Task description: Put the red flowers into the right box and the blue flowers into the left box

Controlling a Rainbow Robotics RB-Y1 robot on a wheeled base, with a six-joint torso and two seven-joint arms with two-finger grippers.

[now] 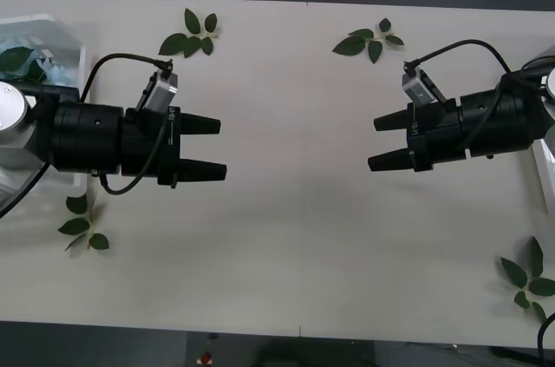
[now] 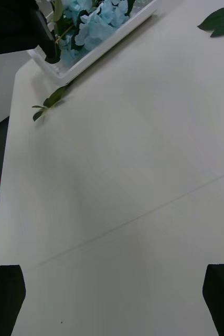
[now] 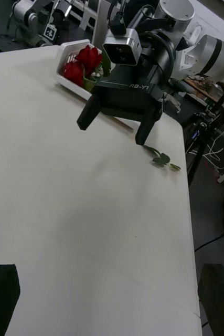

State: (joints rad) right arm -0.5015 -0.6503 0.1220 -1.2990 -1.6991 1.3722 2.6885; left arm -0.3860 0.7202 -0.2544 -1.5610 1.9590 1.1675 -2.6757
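Note:
The blue flowers [image 2: 98,18] lie in the left box [image 2: 112,42], which stands at the table's far left [image 1: 69,33]. The red flowers [image 3: 83,62] lie in the right box [image 3: 70,88], behind the right arm. My left gripper [image 1: 222,148] hovers open over the table's left half, pointing toward the middle, with nothing between its black fingers. My right gripper [image 1: 372,143] faces it from the right half, also open and holding nothing. In the left wrist view the right gripper [image 3: 110,134] hangs a little above the tabletop.
Loose green leaf sprigs lie on the table: one at the back left [image 1: 189,36], one at the back right [image 1: 368,40], one at the front left [image 1: 82,224], one at the front right corner [image 1: 529,280]. A wide bare stretch of table [image 1: 295,211] separates the grippers.

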